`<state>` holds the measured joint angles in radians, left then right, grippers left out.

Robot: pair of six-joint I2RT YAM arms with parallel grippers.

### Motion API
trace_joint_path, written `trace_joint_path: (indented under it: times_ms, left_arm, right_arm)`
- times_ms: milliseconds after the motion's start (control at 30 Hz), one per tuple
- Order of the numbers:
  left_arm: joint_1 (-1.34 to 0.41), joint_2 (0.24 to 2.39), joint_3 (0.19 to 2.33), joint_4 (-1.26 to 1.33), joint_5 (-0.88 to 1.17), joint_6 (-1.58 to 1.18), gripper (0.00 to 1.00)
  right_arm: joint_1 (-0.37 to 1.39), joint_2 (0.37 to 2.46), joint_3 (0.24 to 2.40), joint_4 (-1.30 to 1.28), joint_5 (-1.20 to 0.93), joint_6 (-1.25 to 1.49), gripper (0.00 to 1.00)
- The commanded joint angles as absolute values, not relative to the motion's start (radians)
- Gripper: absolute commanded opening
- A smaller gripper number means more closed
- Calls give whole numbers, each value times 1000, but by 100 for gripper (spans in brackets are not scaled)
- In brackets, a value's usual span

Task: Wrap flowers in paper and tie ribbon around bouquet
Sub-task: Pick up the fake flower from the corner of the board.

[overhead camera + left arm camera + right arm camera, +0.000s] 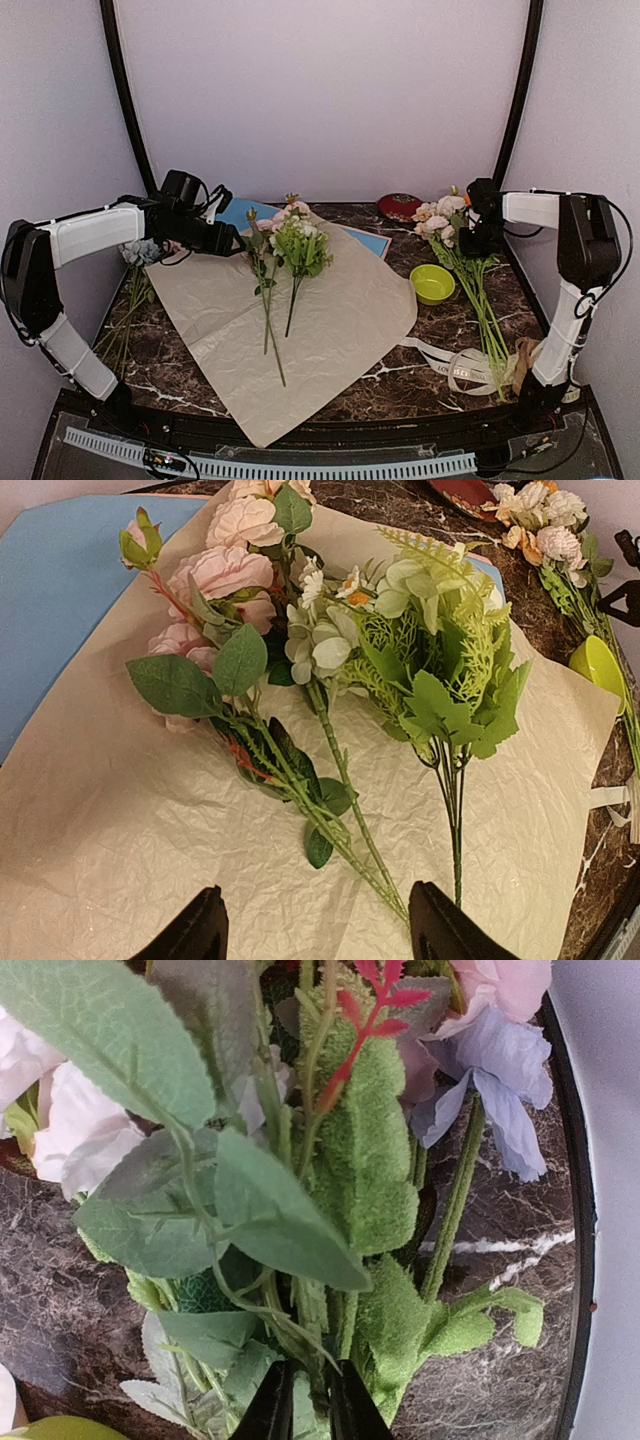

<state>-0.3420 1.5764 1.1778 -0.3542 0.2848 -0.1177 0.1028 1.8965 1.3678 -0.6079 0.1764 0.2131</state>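
The flowers (290,240) lie on the paper (330,320), spread at the bench (400,385) centre. A second sheet (240,212) lies under the paper's rear-left edge. Right of the paper: a bowl (432,283), then a second bunch (440,218). The ribbon (450,362) lies front right.

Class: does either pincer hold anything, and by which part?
The right pincer is still slightly open around the right-hand bunch's upper stems, not yet pinching them. The left pincer is open and holds nothing.

Lettering on ribbon (432,353) unreadably small, left tool (318,927) cropped below, right tool (311,1400) grip unclear among stems (455,1200)
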Motion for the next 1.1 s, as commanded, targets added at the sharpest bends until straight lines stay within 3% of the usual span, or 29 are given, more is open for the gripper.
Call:
trace_joint_path:
  times_ms: [0, 733, 933, 1067]
  left_arm:
    - [-336, 1576, 1201, -372, 299, -106, 63]
    - [-337, 1571, 1200, -372, 299, -105, 63]
    - [-337, 1572, 1201, -373, 302, -105, 63]
    - [-336, 1573, 1201, -373, 299, -104, 63]
  right_arm:
    - [106, 1834, 1343, -601, 164, 209, 13]
    - [106, 1904, 1362, -609, 202, 196, 14]
    - [106, 1904, 1376, -620, 213, 187, 0]
    - [106, 1876, 1381, -629, 234, 190, 0]
